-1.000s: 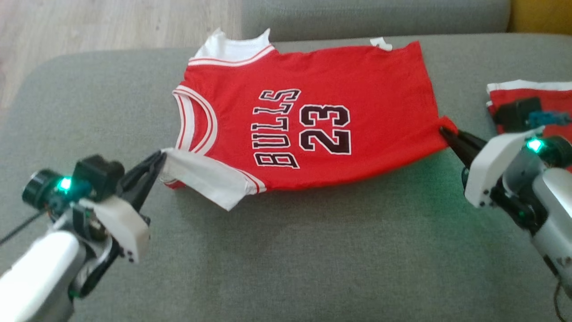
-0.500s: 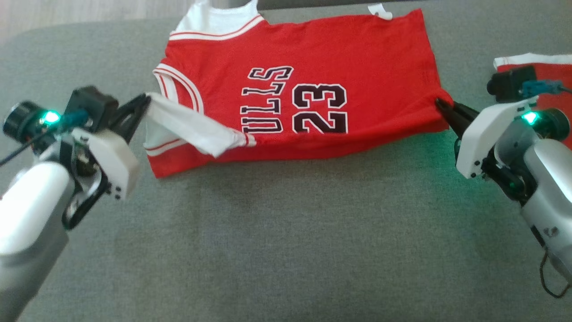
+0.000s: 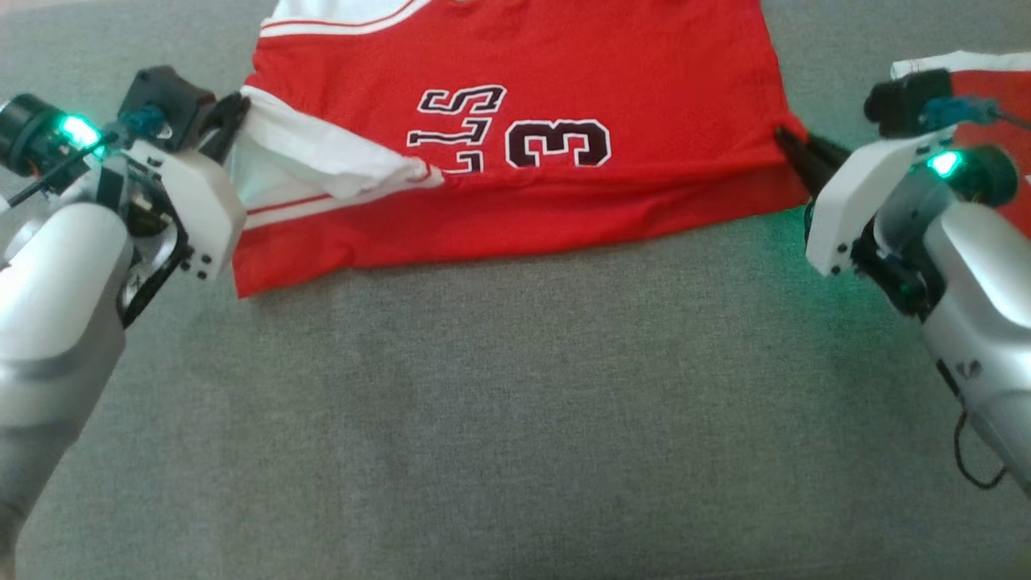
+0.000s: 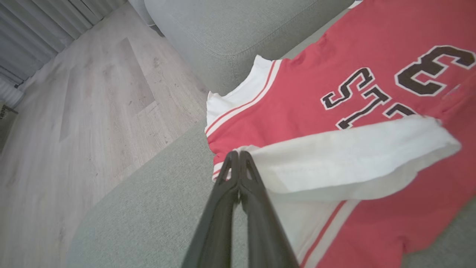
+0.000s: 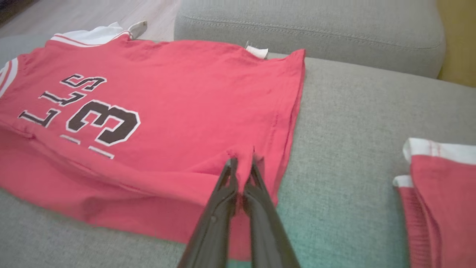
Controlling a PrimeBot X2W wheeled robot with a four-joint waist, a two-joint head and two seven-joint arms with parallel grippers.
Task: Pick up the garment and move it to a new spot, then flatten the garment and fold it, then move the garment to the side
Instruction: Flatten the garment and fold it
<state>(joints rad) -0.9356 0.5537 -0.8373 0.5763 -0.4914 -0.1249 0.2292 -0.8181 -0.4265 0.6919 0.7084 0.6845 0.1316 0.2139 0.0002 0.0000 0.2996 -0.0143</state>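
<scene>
Left hand (image 3: pixel 233 109): clamped shut on the white shoulder flap of the red short-sleeved basketball jersey (image 3: pixel 564 72), which it holds raised over the body.
Right hand (image 3: pixel 785 141): pinched closed on the jersey's near hem corner.
Jersey: spread on the grey fabric sofa cushion (image 3: pixel 515 403), near edge doubled over.
Risk: uneven travel between the hands would likely skew the fold, and the loose flap could bunch or slip free.
Change: the folded layer now hides part of "BULLS 23", and the head camera has shifted too.
</scene>
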